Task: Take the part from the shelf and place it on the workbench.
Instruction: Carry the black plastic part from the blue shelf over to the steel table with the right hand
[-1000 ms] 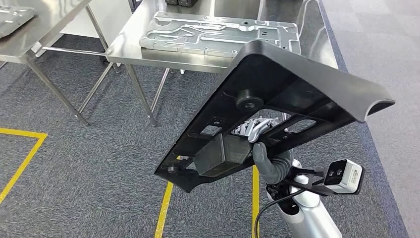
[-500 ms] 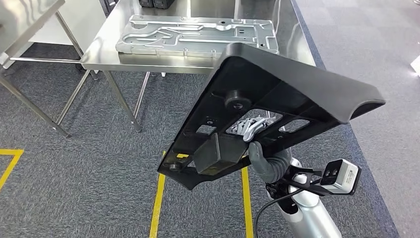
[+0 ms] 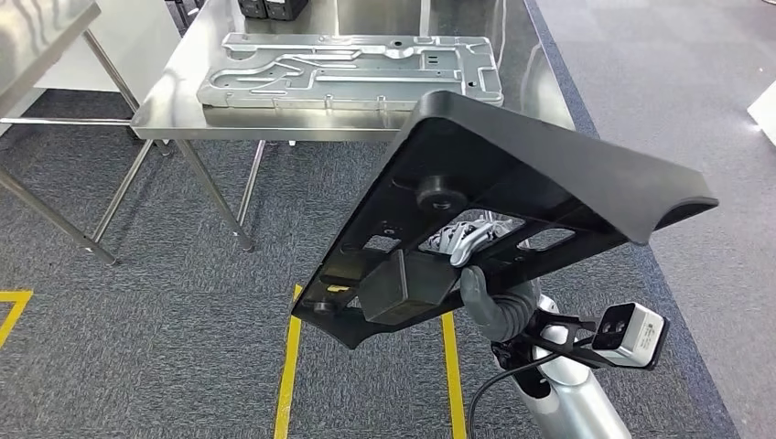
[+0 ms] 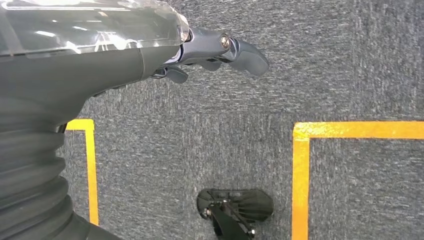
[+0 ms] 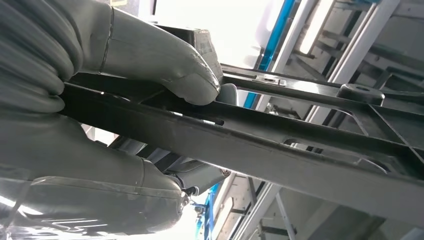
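We see the grey carpeted floor (image 3: 165, 302) spreading under everything, well below our right hand, with yellow tape lines (image 3: 291, 366) running across it beneath the hand.

Beyond and above the right hand stands the steel workbench (image 3: 169, 101), its legs reaching down to the carpet on the far side of the load we carry. A pale metal plate (image 3: 352, 71) with stamped channels lies flat on its top, well apart from the hand.

The black part (image 3: 522, 183) is the task's thing, and it sits up in the air in our grasp, tilted, its far edge overlapping the near rim of the workbench in the head view; we cannot tell whether it touches. Its ribbed underside faces us, with a round boss and cut-out openings just above the hand, and a dark boxy block fixed to it just beside the hand.

Our right hand (image 3: 494, 297) is clamped on the part's frame from below; in the right wrist view the grey thumb (image 5: 165, 65) presses one face of a black bar while the rest of the hand (image 5: 85, 150) backs the other face.

Our left hand (image 4: 215, 50) hangs over the carpet, its fingers loosely curled and holding nothing.
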You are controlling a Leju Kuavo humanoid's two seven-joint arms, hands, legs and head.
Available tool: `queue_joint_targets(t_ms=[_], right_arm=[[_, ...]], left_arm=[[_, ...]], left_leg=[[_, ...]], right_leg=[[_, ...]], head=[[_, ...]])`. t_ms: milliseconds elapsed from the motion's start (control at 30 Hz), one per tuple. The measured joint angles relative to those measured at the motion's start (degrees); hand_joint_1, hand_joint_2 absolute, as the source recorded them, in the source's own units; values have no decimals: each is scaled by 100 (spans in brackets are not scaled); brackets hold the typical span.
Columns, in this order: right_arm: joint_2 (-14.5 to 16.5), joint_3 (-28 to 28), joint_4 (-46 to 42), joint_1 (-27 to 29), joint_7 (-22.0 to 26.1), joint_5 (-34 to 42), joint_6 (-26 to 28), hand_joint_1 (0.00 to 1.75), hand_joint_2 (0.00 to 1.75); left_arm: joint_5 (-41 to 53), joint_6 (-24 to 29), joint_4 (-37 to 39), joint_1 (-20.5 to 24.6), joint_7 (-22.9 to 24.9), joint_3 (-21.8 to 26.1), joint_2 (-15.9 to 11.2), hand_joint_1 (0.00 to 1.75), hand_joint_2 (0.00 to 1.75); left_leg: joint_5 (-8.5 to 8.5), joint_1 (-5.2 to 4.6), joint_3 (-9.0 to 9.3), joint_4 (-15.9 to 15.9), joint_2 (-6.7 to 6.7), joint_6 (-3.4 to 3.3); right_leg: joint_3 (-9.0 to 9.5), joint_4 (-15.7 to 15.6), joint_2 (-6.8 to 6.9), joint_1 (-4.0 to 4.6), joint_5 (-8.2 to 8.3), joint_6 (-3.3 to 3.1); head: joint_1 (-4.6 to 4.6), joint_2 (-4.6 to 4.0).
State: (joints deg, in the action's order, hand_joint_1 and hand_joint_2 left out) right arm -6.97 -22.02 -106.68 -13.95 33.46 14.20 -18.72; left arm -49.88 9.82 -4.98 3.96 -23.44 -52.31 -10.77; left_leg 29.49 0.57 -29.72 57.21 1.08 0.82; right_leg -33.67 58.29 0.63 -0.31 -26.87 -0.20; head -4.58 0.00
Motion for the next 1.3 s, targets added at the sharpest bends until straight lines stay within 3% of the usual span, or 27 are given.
queue_joint_targets(t_ms=[67, 100, 167, 200, 233, 267, 333, 367, 400, 500, 567, 633, 700, 767, 800, 833, 867, 900, 933, 967, 1033, 1100, 1133, 1200, 1233, 1267, 1300], right_arm=[[2, -1, -21, 0, 9, -1, 1, 175, 175], [3, -2, -31, -1, 18, -1, 2, 175, 175], [7, -3, -34, 1, 38, 1, 5, 175, 175], [7, -3, -33, 12, 48, 1, 8, 175, 175], [7, -4, -32, 20, 55, 2, 9, 175, 175], [7, -4, -31, 25, 58, 2, 10, 175, 175], [7, -5, -28, 31, 62, 3, 12, 175, 175], [6, -7, -26, 32, 64, 5, 17, 175, 175], [7, -9, -24, 37, 67, 8, 28, 175, 175], [7, -15, -32, 42, 72, 15, 87, 175, 175], [7, -19, -36, 33, 76, 15, 106, 175, 175], [5, -22, -33, 33, 81, 16, 108, 175, 175], [4, -26, -33, 39, 84, 16, 109, 175, 175], [4, -28, -33, 41, 84, 16, 111, 175, 175], [4, -29, -33, 42, 84, 16, 117, 175, 175], [4, -30, -32, 46, 84, 16, 125, 175, 175], [4, -29, -30, 56, 86, 15, 136, 175, 175], [4, -30, -27, 68, 87, 11, 149, 175, 175], [3, -30, -30, 80, 92, 8, 161, 175, 175], [2, -28, -36, 85, 98, 6, 173, 175, 175], [2, -22, -53, 81, 113, 3, 184, 175, 175], [4, -15, -58, 80, 131, -1, 182, 175, 175], [4, -11, -59, 87, 144, -5, 180, 175, 175], [4, 0, -57, 101, 166, -18, 178, 175, 175], [4, 6, -56, 109, 175, -27, 178, 175, 175], [4, 11, -55, 117, 181, -33, 178, 175, 175], [4, 14, -54, 122, 186, -39, 178, 175, 175]], left_arm=[[0, -3, 0, 19, -5, -2, -1, 0, 175], [0, -4, 0, 22, -6, -3, -2, 0, 175], [0, -5, 0, 8, -4, -6, -4, 0, 175], [0, -5, 0, -11, -2, -9, -4, 0, 175], [0, -5, 0, -32, 0, -12, -3, 0, 175], [0, -5, 0, -50, 1, -15, -2, 0, 175], [0, -5, 1, -65, 3, -20, -9, 0, 175], [1, -5, 1, -69, 2, -21, -12, 0, 175], [4, -3, 2, -73, 3, -23, -21, 0, 175], [10, 12, 2, -64, -3, -27, -65, 0, 175], [9, 19, 2, -52, -11, -30, -88, 0, 175], [9, 21, 2, -53, -16, -32, -90, 0, 175], [9, 20, 2, -56, -16, -36, -86, 0, 175], [10, 15, 2, -59, -16, -39, -72, 0, 175], [10, 13, 2, -60, -16, -40, -63, 0, 175], [11, 12, 2, -60, -15, -42, -58, 0, 175], [11, 12, 2, -57, -10, -44, -55, 0, 175], [10, 11, 2, -54, -6, -46, -54, 0, 175], [9, 10, 2, -47, 1, -49, -54, 0, 175], [9, 7, 2, -35, 5, -54, -54, 0, 175], [11, 2, 2, -6, 5, -72, -56, 0, 175], [13, 1, 2, 16, 0, -91, -54, 0, 175], [14, 1, 2, 18, -1, -104, -51, 0, 175], [13, 0, 2, 16, -1, -134, -51, 0, 175], [13, -1, 2, 13, -1, -151, -51, 0, 175], [13, -2, 2, 11, -1, -163, -51, 0, 175], [13, -3, 2, 11, -1, -173, -52, 0, 175]], left_leg=[[94, 17, -28, 209, 3, 55], [180, 25, -172, 499, -14, 72], [358, 27, -707, 1314, -47, 94], [354, 26, -983, 1622, -53, 97], [217, 25, -1180, 1729, -55, 91], [-47, 23, -1275, 1606, -57, 73], [-696, 7, -1220, 942, -81, 6], [-887, -17, -1157, 688, -102, -33], [-926, -50, -1088, 513, -119, -69], [-656, -112, -847, 266, -131, -166], [-555, -77, -629, 104, -138, -222], [-437, -40, -382, -16, -145, -248], [-270, -10, -137, -56, -152, -249], [-74, 26, 137, -59, -165, -219], [33, 46, 289, -59, -170, -193], [143, 61, 424, -60, -171, -163], [253, 67, 555, -38, -169, -129], [346, 61, 630, -36, -169, -88], [414, 55, 678, -54, -165, -44], [423, 52, 708, -42, -156, 4], [275, 64, 609, 174, -141, 93], [148, 78, 285, 771, -136, 137], [245, 84, 58, 1110, -134, 145], [659, 83, -358, 1566, -134, 165], [818, 82, -492, 1617, -134, 170], [805, 82, -549, 1515, -134, 166], [607, 82, -535, 1262, -133, 151]], right_leg=[[152, -67, -20, -12, -58, -77], [241, -94, -22, -16, -96, -106], [380, -107, -37, 3, -212, -143], [456, -107, -56, 13, -282, -149], [550, -107, -81, 22, -362, -150], [660, -108, -105, 32, -450, -147], [888, -124, -139, 39, -638, -133], [962, -135, -152, 38, -713, -110], [1009, -154, -168, 18, -772, -76], [1023, -60, -193, -31, -724, 57], [715, 515, -166, -35, -454, 120], [116, 1288, -136, -52, -414, 177], [-413, 1648, -123, -81, -808, 238], [-677, 1480, -101, -103, -1098, 284], [-724, 1224, -81, -108, -997, 301], [-739, 884, -48, -111, -655, 311], [-751, 551, -7, -105, -148, 295], [-755, 328, 19, -97, 292, 253], [-766, 210, 32, -84, 611, 198], [-770, 182, 26, -67, 725, 130], [-691, 133, -11, -60, 652, 28], [-539, 24, -23, -74, 589, -49], [-461, -15, -27, -79, 549, -75], [-340, -43, -47, -75, 465, -99], [-286, -45, -61, -70, 420, -101], [-233, -44, -73, -63, 381, -100], [-179, -43, -83, -56, 344, -95]], head=[[-3, 0], [-4, 0], [-6, 0], [-6, 0], [-5, 0], [-5, 0], [-4, 0], [-4, 0], [-4, 0], [-6, 1], [-4, 1], [-3, 0], [-3, 0], [-3, 0], [-3, 0], [-2, 0], [-3, 0], [-2, 0], [-1, 0], [0, 0], [5, 0], [7, 0], [6, 0], [5, 0], [5, 0], [4, 0], [4, 0]])
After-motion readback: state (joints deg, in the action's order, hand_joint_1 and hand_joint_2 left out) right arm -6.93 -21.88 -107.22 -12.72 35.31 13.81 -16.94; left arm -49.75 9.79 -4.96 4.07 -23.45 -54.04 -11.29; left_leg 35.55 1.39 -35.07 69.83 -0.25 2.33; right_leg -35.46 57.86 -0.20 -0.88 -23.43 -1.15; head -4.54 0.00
